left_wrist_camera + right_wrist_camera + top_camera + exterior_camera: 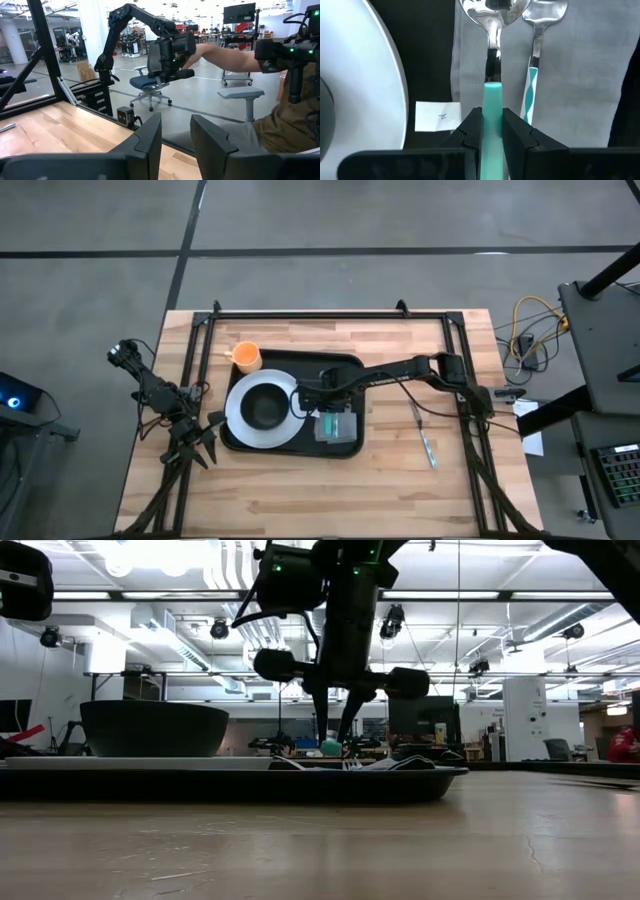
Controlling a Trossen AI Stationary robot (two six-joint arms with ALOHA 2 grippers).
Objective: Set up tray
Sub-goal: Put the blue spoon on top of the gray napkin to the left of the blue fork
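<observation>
Left pincer [196, 442] parked off the tray at the bench's [300, 500] left edge, fingers spread, holding nothing.

Orange cup [247, 358] sits on the tray, in its far-left corner.

Tray [345, 365] is mid-bench, a bit left of centre. On its left half: white plate [238, 420] with a black bowl [265, 405] on it. On its right half: grey napkin [580, 75] with 2 pieces of cutlery laid on it.

Right pincer [491, 131] is over the napkin, pressed together on the teal handle of a spoon [492, 107]. A fork [536, 60] with a teal-and-white handle lies just beside the spoon, roughly parallel.

1 more utensil [427, 442] lies on bare bench, right of the tray, well apart.

Handling guess: tray looks stiff, light plastic with a low rim; loaded, it would be left-heavy from plate and bowl. Take it by the rim on a long side and keep it level, as the smooth-looking bed may let cutlery and plate slide. The plate may be breakable.

Writing: small white tag [438, 116] on the tray between plate and napkin carries 1 mark, which I can't make out. No brands visible on the tray or its load.
</observation>
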